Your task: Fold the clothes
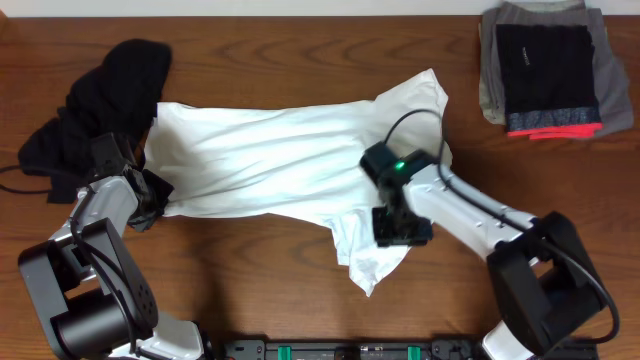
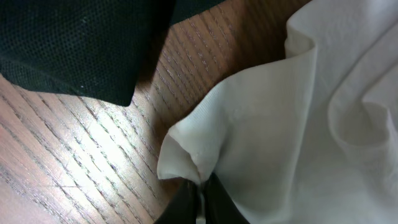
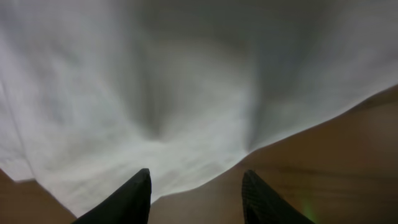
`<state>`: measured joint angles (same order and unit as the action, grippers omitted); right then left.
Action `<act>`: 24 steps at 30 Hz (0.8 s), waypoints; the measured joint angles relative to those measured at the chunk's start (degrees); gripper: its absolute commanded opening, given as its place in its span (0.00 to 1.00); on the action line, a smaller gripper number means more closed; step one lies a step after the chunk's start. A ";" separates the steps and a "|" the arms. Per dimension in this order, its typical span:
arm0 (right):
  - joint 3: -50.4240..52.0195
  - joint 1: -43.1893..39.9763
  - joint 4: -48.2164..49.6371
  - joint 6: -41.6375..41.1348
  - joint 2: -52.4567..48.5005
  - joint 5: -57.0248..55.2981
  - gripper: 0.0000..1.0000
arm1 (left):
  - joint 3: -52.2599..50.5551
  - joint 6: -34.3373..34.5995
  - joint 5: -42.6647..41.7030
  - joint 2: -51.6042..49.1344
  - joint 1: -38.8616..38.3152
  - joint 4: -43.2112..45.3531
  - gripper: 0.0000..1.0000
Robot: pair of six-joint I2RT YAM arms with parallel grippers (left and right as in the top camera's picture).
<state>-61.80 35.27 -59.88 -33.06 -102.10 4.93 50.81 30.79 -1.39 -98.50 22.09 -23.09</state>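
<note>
Overhead view of a wooden worktop (image 1: 300, 40) with 2 robot arms reaching in from the 6 o'clock edge. A white T-shirt (image 1: 290, 160) lies spread and wrinkled across the middle, with 1 flap trailing toward 5 o'clock. A crumpled black garment (image 1: 100, 105) sits at 10 o'clock, touching the shirt's 9 o'clock end. A folded stack (image 1: 545, 70) of grey, black and red fabric lies well apart at 2 o'clock.

The left tool (image 1: 150, 200) sits at the shirt's 8 o'clock corner. Its wrist view shows the dark fingers pressed together on a folded corner of the white T-shirt (image 2: 280, 124), pinching it just above the wood grain (image 2: 81, 155), with the black garment (image 2: 74, 43) at 10 o'clock.

The right tool (image 1: 400, 228) hangs over the trailing flap at 5 o'clock. In its wrist view the 2 dark fingers (image 3: 134, 199) stand spread, holding nothing, with bare wood between them and the white T-shirt (image 3: 186, 93) filling the blurred view toward 12 o'clock.
</note>
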 measured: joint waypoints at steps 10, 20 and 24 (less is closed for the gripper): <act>4.61 2.75 4.31 -2.43 0.00 1.03 0.52 | 0.00 -0.87 0.00 0.00 0.00 0.02 0.06; 8.33 2.75 9.81 -3.54 2.03 0.79 0.42 | 0.00 -1.03 -0.02 0.00 0.00 0.02 0.06; 9.07 2.75 9.62 -4.76 2.49 0.44 0.28 | 0.00 -1.03 -0.02 0.00 -0.02 0.02 0.06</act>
<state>-52.73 38.02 -50.26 -37.82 -99.61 5.37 50.81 29.76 -1.41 -98.50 22.06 -23.07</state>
